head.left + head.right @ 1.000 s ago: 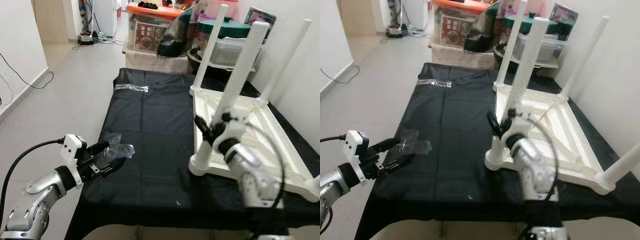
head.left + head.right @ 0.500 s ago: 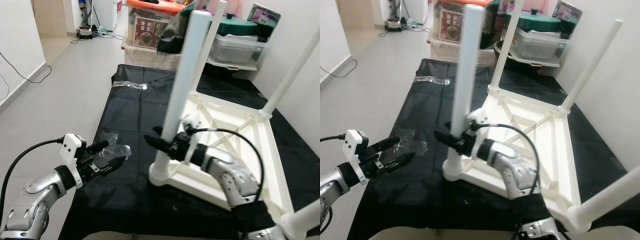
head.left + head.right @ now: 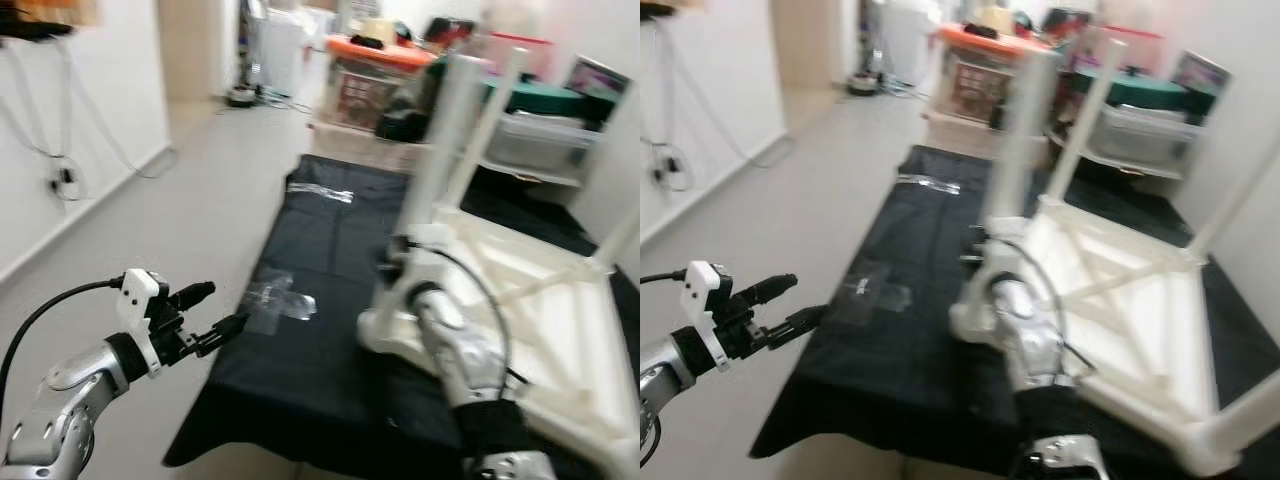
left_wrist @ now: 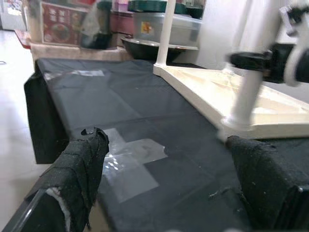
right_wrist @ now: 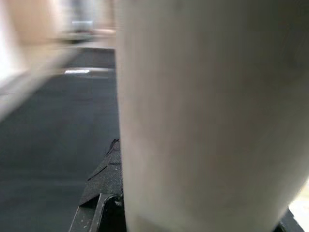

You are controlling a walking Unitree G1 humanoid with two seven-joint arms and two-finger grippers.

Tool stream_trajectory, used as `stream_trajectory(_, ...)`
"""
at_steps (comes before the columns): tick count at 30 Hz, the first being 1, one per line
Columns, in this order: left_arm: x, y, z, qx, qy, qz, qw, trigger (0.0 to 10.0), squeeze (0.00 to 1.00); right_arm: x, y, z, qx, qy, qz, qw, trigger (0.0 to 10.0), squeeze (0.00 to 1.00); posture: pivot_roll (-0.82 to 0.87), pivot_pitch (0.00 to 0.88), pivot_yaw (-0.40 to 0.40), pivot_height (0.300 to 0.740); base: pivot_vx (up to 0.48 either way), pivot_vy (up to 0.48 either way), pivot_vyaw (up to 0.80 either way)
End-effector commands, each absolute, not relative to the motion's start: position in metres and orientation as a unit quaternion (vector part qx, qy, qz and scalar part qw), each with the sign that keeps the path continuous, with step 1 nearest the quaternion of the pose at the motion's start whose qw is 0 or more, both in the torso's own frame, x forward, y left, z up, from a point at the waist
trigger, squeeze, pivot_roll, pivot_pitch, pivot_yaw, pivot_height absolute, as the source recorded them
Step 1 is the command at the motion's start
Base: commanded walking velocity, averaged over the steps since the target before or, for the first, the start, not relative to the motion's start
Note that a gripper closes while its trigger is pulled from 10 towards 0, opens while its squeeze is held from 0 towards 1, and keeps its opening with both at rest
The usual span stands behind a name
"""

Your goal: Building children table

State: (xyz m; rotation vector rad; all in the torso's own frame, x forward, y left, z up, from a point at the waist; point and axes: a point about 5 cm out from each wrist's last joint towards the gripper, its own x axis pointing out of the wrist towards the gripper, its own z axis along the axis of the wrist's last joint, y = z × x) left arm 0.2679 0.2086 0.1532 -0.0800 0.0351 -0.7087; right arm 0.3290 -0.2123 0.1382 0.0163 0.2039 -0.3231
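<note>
left gripper spread, right gripper clamped

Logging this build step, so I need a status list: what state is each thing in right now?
Table: upside down on the black cloth, legs up.
Near leg: upright, gripped low down.
Right tool: shut on the near leg.
Left tool: open, empty.
Plastic wrapper: lying flat.

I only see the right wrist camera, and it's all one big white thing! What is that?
Observer: It's a round white plastic table leg; your right claw is clamped around it.
Operator: Where's the rest of the table?
Observer: The white plastic children's table lies upside down on a black cloth, legs pointing up.
Operator: And my other claw?
Observer: The left claw is open at the cloth's near left edge, by a clear plastic piece.
</note>
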Motion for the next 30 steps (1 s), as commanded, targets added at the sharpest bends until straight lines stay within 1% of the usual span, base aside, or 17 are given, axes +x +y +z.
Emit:
stream_trajectory(1,0.268,0.204,0.152,-0.043,0.023,-0.358,0.932,10.0,0.00,0.296,-0.255,0.093,-0.073,0.214,-0.280,0.933,0.0,0.00,0.09,0.000,-0.145,0.740,0.000,0.000,0.00)
stream_trajectory(2,0.268,0.204,0.152,-0.043,0.023,-0.358,0.932,10.0,0.00,0.296,-0.255,0.093,-0.073,0.214,-0.280,0.933,0.0,0.00,0.09,0.000,-0.145,0.740,0.000,0.000,0.00)
stream_trajectory(5,0.269,0.204,0.152,-0.042,0.024,-0.359,0.932,10.0,0.00,0.288,-0.262,0.088,-0.076,0.228,-0.324,0.915,0.0,0.00,0.09,0.000,-0.142,0.740,0.000,0.000,0.00)
stream_trajectory(9,0.269,0.204,0.152,-0.042,0.024,-0.359,0.932,10.0,0.00,0.291,-0.257,0.088,-0.077,0.233,-0.318,0.916,0.0,0.00,0.09,0.000,-0.141,0.740,0.000,0.000,0.00)
stream_trajectory(10,0.270,0.204,0.152,-0.041,0.024,-0.358,0.932,10.0,0.00,0.297,-0.241,0.089,-0.064,0.237,-0.291,0.925,10.0,0.00,0.10,0.000,-0.144,0.740,0.000,0.000,0.00)
stream_trajectory(11,0.270,0.204,0.152,-0.041,0.024,-0.358,0.932,10.0,0.00,0.297,-0.241,0.089,-0.064,0.237,-0.291,0.925,10.0,0.00,0.10,0.000,-0.144,0.740,0.000,0.000,0.00)
stream_trajectory(12,0.270,0.205,0.152,-0.040,0.025,-0.358,0.933,10.0,0.00,0.305,-0.225,0.095,-0.039,0.222,-0.252,0.941,10.0,0.07,0.10,0.000,-0.146,0.740,0.000,0.000,0.00)
stream_trajectory(13,0.269,0.205,0.152,-0.040,0.025,-0.357,0.933,10.0,0.00,0.311,-0.214,0.101,-0.023,0.205,-0.222,0.953,10.0,1.00,0.10,0.000,-0.148,0.740,0.000,0.000,0.00)
stream_trajectory(17,0.269,0.206,0.151,-0.040,0.025,-0.355,0.934,10.0,0.00,0.321,-0.203,0.112,0.014,0.176,-0.167,0.970,10.0,1.00,0.10,0.000,-0.151,0.740,0.000,0.000,0.00)
stream_trajectory(18,0.269,0.206,0.152,-0.040,0.024,-0.354,0.934,10.0,0.00,0.327,-0.200,0.120,0.029,0.162,-0.124,0.978,10.0,0.82,0.10,0.000,-0.151,0.740,0.000,0.000,0.00)
stream_trajectory(19,0.269,0.206,0.152,-0.040,0.024,-0.354,0.934,10.0,0.00,0.327,-0.200,0.120,0.029,0.162,-0.124,0.978,10.0,0.82,0.10,0.000,-0.151,0.740,0.000,0.000,0.00)
stream_trajectory(20,0.269,0.206,0.152,-0.041,0.024,-0.354,0.934,10.0,0.00,0.330,-0.202,0.123,0.034,0.156,-0.120,0.980,10.0,0.00,0.10,0.000,-0.151,0.740,0.000,0.000,0.00)
stream_trajectory(23,0.269,0.206,0.152,-0.041,0.024,-0.354,0.934,10.0,0.00,0.332,-0.204,0.126,0.037,0.147,-0.113,0.982,10.0,0.00,0.10,0.000,-0.151,0.740,0.000,0.000,0.00)
stream_trajectory(24,0.269,0.205,0.152,-0.042,0.023,-0.356,0.933,10.0,0.00,0.340,-0.201,0.148,0.079,0.095,-0.040,0.992,10.0,0.00,0.10,0.000,-0.151,0.740,0.000,0.000,0.00)
stream_trajectory(25,0.269,0.205,0.152,-0.042,0.023,-0.356,0.933,10.0,0.00,0.340,-0.201,0.148,0.079,0.095,-0.040,0.992,10.0,0.00,0.10,0.000,-0.151,0.740,0.000,0.000,0.00)
stream_trajectory(28,0.269,0.205,0.152,-0.042,0.023,-0.357,0.933,10.0,0.00,0.345,-0.195,0.175,0.098,0.029,0.061,0.993,10.0,0.00,0.10,0.000,-0.151,0.740,0.000,0.000,0.00)
stream_trajectory(30,0.269,0.205,0.152,-0.042,0.023,-0.357,0.933,10.0,0.00,0.346,-0.193,0.179,0.096,0.021,0.078,0.992,10.0,0.00,0.10,0.000,-0.151,0.740,0.000,0.000,0.00)
